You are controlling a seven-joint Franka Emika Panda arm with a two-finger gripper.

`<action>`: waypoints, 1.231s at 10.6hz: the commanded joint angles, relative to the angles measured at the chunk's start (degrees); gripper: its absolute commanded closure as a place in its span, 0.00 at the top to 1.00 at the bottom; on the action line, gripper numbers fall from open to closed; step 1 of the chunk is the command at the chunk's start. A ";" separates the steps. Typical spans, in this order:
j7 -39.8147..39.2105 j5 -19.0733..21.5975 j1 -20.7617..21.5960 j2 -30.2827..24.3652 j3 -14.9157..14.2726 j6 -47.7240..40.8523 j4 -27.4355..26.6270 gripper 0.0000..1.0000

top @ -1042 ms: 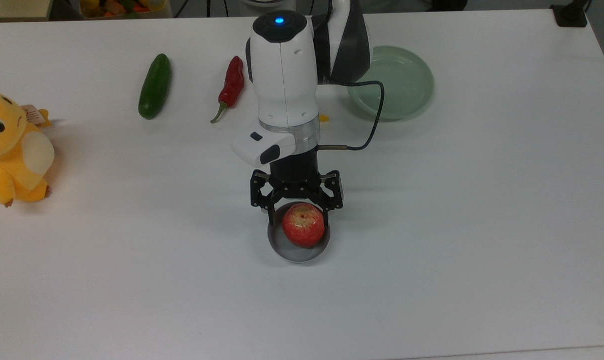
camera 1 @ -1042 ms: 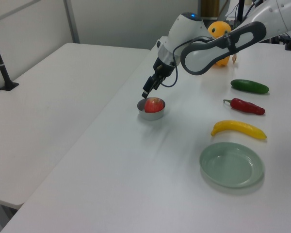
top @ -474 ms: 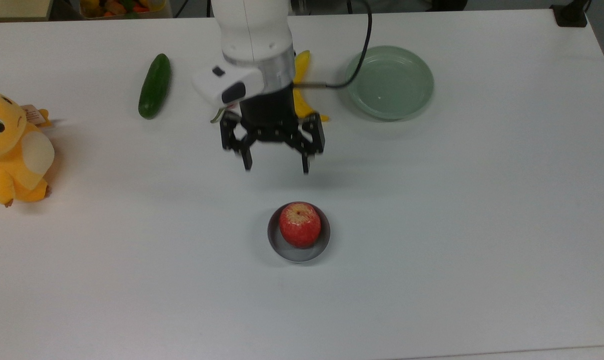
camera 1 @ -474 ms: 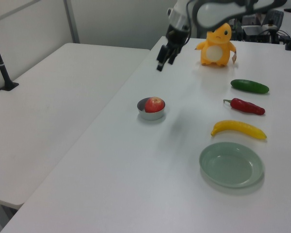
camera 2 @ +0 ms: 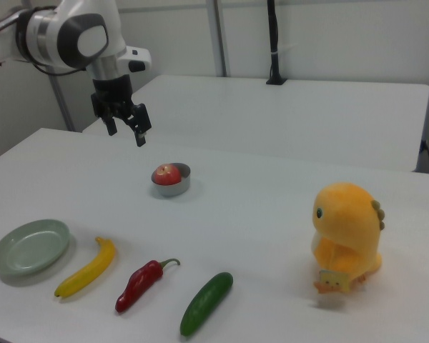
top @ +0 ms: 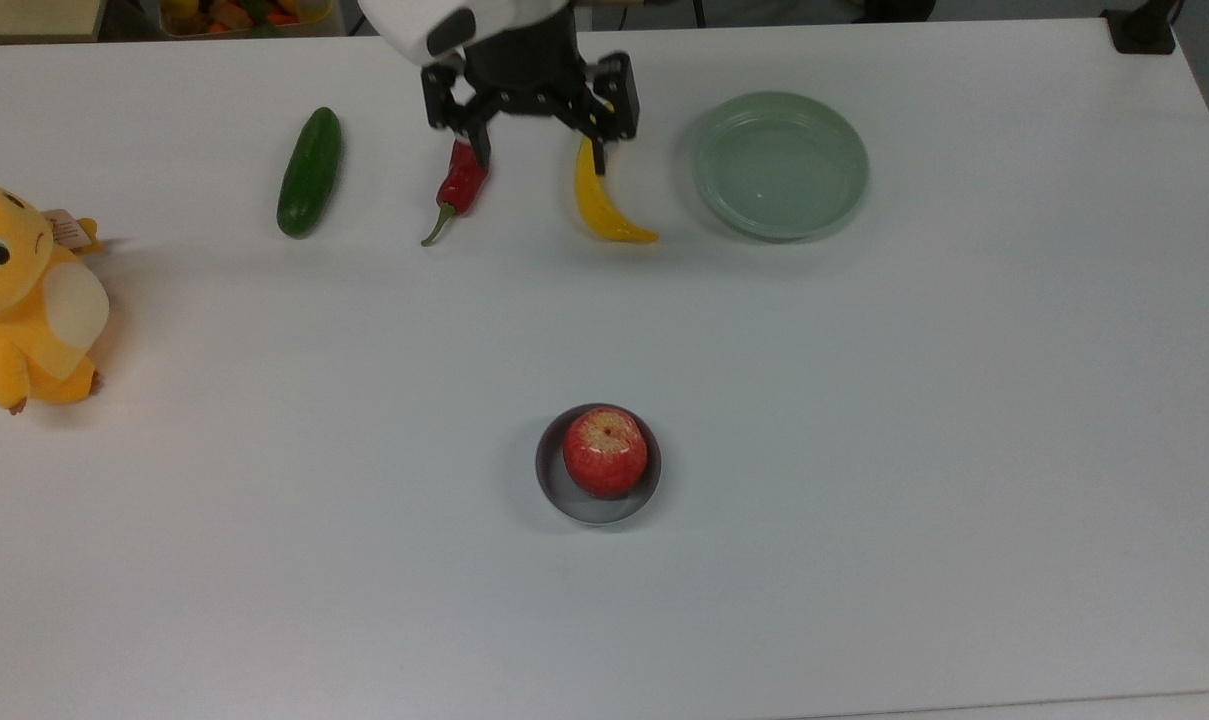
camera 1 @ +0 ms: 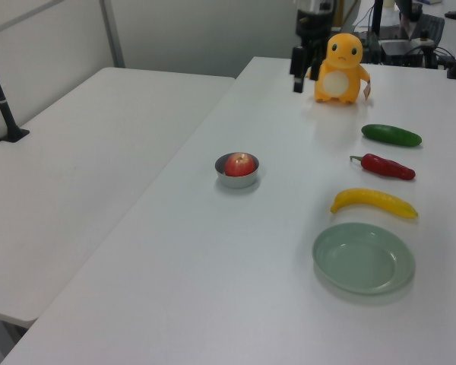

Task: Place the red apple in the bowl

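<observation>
The red apple (top: 605, 452) (camera 1: 240, 163) (camera 2: 166, 174) sits inside the small grey-blue bowl (top: 574, 506) (camera 1: 235, 181) (camera 2: 174, 189) on the white table, stem dimple up. My gripper (top: 541, 160) (camera 1: 299, 76) (camera 2: 126, 136) hangs open and empty, high above the table and well away from the bowl. In the top view it stands near the top edge, over the gap between the chilli and the banana.
A green cucumber (top: 310, 172), a dark-red chilli pepper (top: 462, 178), a yellow banana (top: 601, 205) and a pale green plate (top: 854, 160) lie in a row along the top view's top. A yellow plush toy (top: 24, 295) sits at the top view's left edge.
My gripper has left the apple in the bowl, risen, and pulled back toward the top view's top edge. The apple and bowl have stayed put.
</observation>
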 commanded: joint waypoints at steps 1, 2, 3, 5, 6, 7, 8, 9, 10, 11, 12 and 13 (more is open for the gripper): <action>1.05 -0.82 -0.86 -5.10 -0.32 -8.48 -1.78 1.00; 0.96 -0.90 -0.86 -6.25 -0.66 -12.34 -1.78 1.00; 0.96 -2.04 0.01 -6.69 -0.84 -15.17 -1.61 1.00; 0.35 -2.93 0.11 -9.15 -0.40 -15.63 -2.48 1.00; -0.88 -2.84 -0.07 -11.33 -0.32 -14.24 -4.66 1.00; -3.93 -2.93 -0.24 -12.75 -0.14 -11.09 -6.86 1.00; -5.79 -2.84 -0.59 -14.59 -0.14 -7.93 -8.97 1.00; -7.98 -2.49 -0.60 -15.48 -0.23 -4.42 -10.29 1.00; -9.92 -2.49 -0.60 -14.96 -0.23 -3.60 -10.13 1.00; -10.29 -2.31 -1.47 -14.44 -0.23 -3.07 -9.87 1.00; -10.38 -1.79 -3.30 -13.82 0.47 -2.89 -9.00 1.00; -10.47 -0.39 -3.58 -13.47 0.56 -2.89 -8.46 1.00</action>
